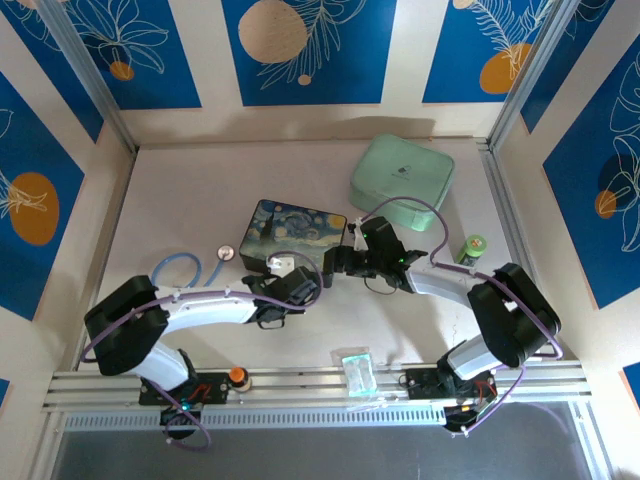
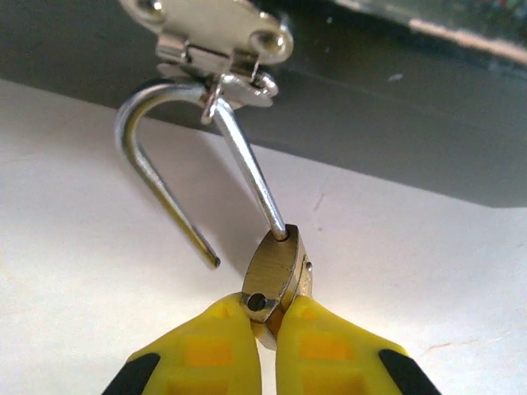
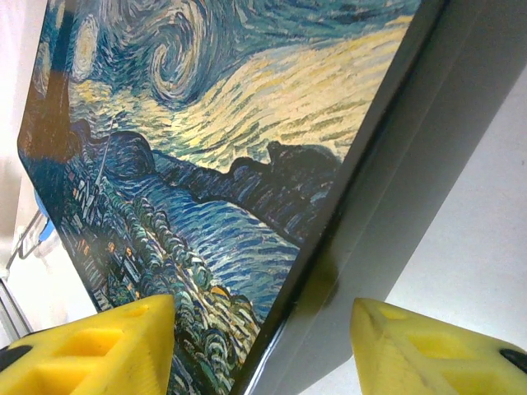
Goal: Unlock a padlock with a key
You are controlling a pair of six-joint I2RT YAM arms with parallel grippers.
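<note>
The brass padlock [image 2: 278, 267] hangs by its silver shackle [image 2: 144, 164] from the metal clasp [image 2: 218, 37] of the painted box [image 1: 295, 232]. The shackle's free end is out of the body and the empty hole shows. My left gripper [image 2: 268, 318] is shut on the padlock body, at the box's front edge [image 1: 282, 272]. My right gripper [image 3: 262, 329] is open, its yellow fingers [image 3: 123, 346] on either side of the box's right edge [image 1: 337, 262] without touching it. The key is out of view.
A mint-green case [image 1: 403, 180] lies behind the box at the right. A green bottle [image 1: 472, 246] stands by the right arm. A clear plastic packet [image 1: 356, 368] rests on the front rail. A blue tube [image 1: 185, 265] with a round disc [image 1: 228, 253] lies at the left.
</note>
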